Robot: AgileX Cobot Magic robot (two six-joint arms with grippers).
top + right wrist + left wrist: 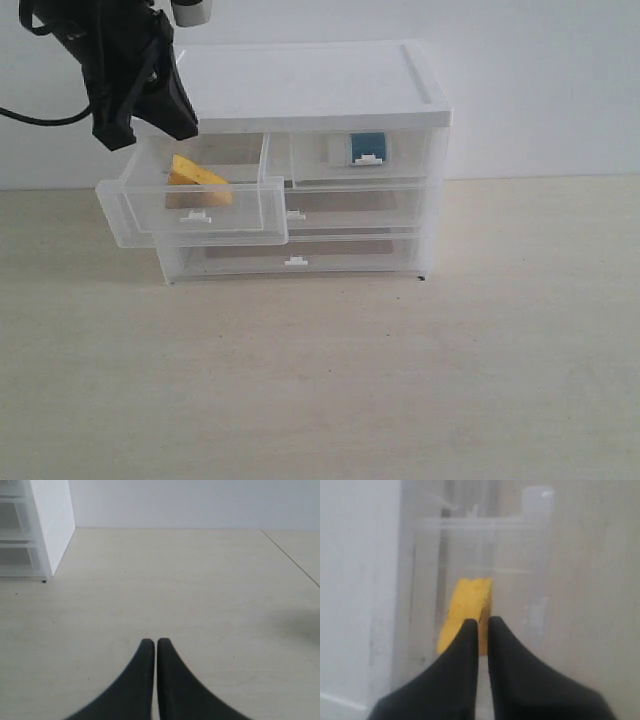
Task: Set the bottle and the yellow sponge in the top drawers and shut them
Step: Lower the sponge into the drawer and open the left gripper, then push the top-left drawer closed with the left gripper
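Yellow sponge point(198, 180) in open drawer point(245, 212), bottle point(366, 148) exterior-view only, left end effector point(482, 626) narrow

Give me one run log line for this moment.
yellow sponge: in open top drawer | bottle: in closed top drawer | left gripper: shut, above sponge | right gripper: shut, empty

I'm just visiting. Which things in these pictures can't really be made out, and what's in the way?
1. Bottle: exterior view, only a teal patch shows through the cloudy front of the shut right top drawer; cap and shape hidden.
2. Yellow sponge: left wrist view is blurred, and the left claw covers part of it.
3. Right claw: outside the exterior view; only its own camera shows it.
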